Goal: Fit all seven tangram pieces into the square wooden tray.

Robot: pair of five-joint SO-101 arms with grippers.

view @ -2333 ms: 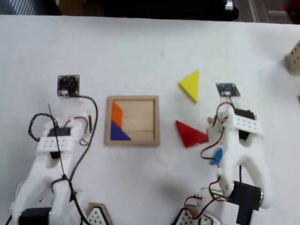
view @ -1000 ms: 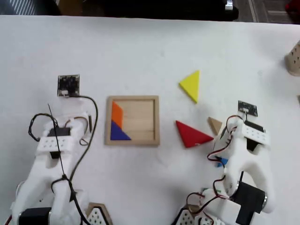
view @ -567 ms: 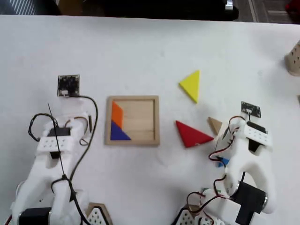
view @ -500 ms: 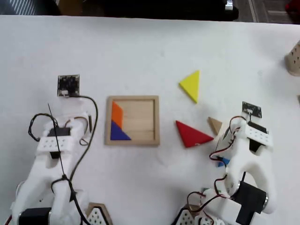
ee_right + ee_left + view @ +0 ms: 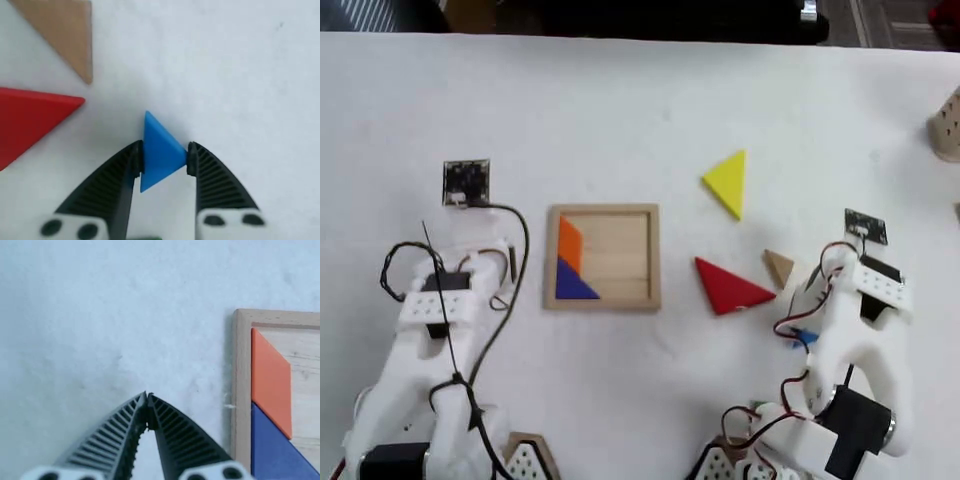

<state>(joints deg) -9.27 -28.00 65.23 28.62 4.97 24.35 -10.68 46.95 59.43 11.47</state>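
Right arm has pulled back from the tray point(image 5: 603, 212), uncovering the tan triangle point(image 5: 779, 268); right gripper point(image 5: 164, 151) pinches the small blue triangle point(image 5: 159, 156) near the red triangle point(image 5: 725, 285), not yet trayed; left gripper point(image 5: 147, 400) pressed together beside the tray.

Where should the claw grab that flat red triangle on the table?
Probably from straight above, pinching the red triangle across two edges near its pointed tip nearest the tan piece: it lies flat, so only its thin sides offer grip.

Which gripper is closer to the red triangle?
Right. The right gripper, shut on the small blue triangle, sits beside the red triangle; the left gripper is beyond the wooden tray.
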